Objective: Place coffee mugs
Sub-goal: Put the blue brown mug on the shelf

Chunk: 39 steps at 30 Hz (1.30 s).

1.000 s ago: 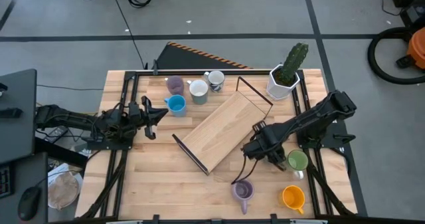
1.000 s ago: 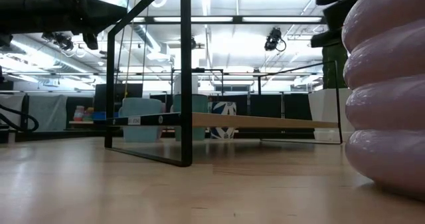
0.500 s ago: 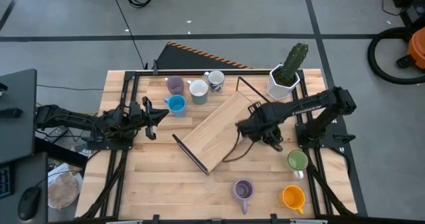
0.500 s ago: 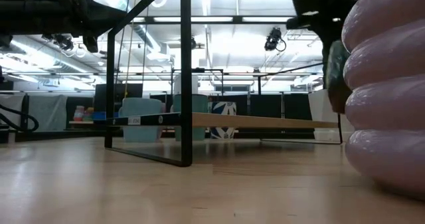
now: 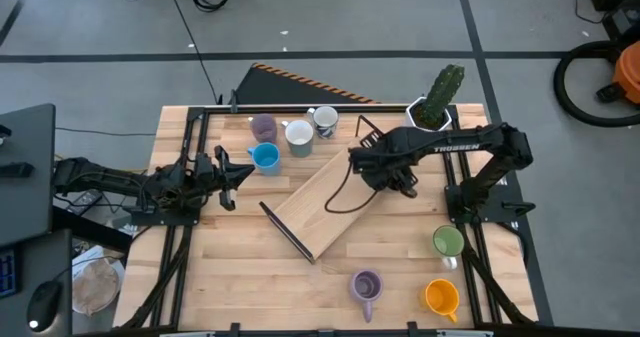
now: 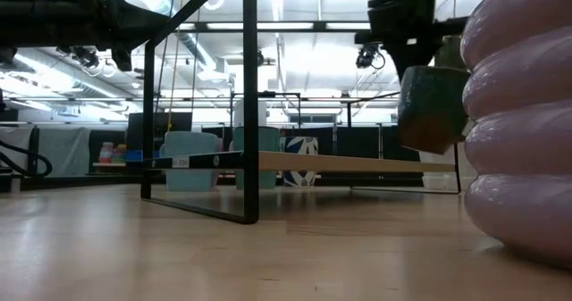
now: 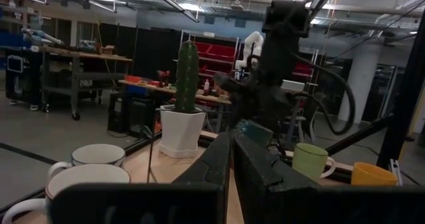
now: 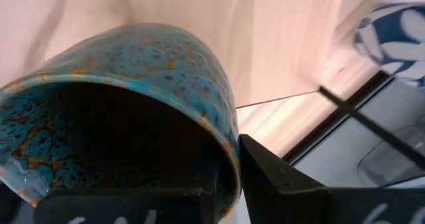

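My right gripper (image 5: 388, 173) hangs over the far right end of the wooden rack (image 5: 322, 199), shut on a dark mug with teal speckles (image 6: 433, 107) (image 8: 133, 71). My left gripper (image 5: 236, 173) (image 7: 232, 159) waits shut at the table's left, beside the blue mug (image 5: 265, 157). A lavender mug (image 5: 263, 128) and two white mugs (image 5: 299, 135) (image 5: 325, 120) stand along the far edge. The green mug (image 5: 448, 241), the orange mug (image 5: 441, 297) and a second lavender mug (image 5: 365, 285) stand near the right front. My right gripper holds the dark mug by its rim wall (image 8: 229, 147), one finger (image 8: 282, 181) outside and the other inside the opening. The fingers come from above, pointing down. The mug hangs below the gripper (image 6: 407, 20), slightly tilted and lifted clear of table and rack.
The rack's black metal frame (image 6: 250, 104) slants across the table's middle. The white pot with the cactus (image 5: 430, 117) stands at the far right corner, close behind my right arm. Bare wood lies between the rack and the near edge.
My right gripper has carried the dark mug from beside the green mug toward the far edge and a little leftward, out over the rack's far right end. In the low view the mug has come into sight, hanging in the air.
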Tool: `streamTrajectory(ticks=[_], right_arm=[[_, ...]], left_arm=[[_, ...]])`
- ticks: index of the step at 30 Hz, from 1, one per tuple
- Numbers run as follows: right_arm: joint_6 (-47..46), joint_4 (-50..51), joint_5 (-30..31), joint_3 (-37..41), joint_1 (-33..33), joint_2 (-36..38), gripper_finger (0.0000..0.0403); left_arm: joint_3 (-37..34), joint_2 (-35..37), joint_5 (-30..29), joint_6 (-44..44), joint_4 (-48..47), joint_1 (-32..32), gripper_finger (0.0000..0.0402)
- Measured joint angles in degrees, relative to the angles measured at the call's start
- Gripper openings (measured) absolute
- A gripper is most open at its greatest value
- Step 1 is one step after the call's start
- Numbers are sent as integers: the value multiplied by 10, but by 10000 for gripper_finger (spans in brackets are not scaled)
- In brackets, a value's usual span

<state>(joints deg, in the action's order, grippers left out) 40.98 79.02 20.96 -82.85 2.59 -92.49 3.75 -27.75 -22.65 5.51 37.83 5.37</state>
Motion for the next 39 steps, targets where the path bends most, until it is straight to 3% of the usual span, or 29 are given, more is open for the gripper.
streamTrajectory(ticks=[9, 28, 39], right_arm=[[46, -37, -8, 16, 51, -1, 67], [66, -66, -42, 19, 59, -1, 75], [50, -79, -45, 20, 74, -2, 133]], left_arm=[[0, 0, 0, 0, -1, 0, 23], [0, 0, 0, -1, -2, 0, 23], [0, 0, 0, -1, -5, 0, 23]])
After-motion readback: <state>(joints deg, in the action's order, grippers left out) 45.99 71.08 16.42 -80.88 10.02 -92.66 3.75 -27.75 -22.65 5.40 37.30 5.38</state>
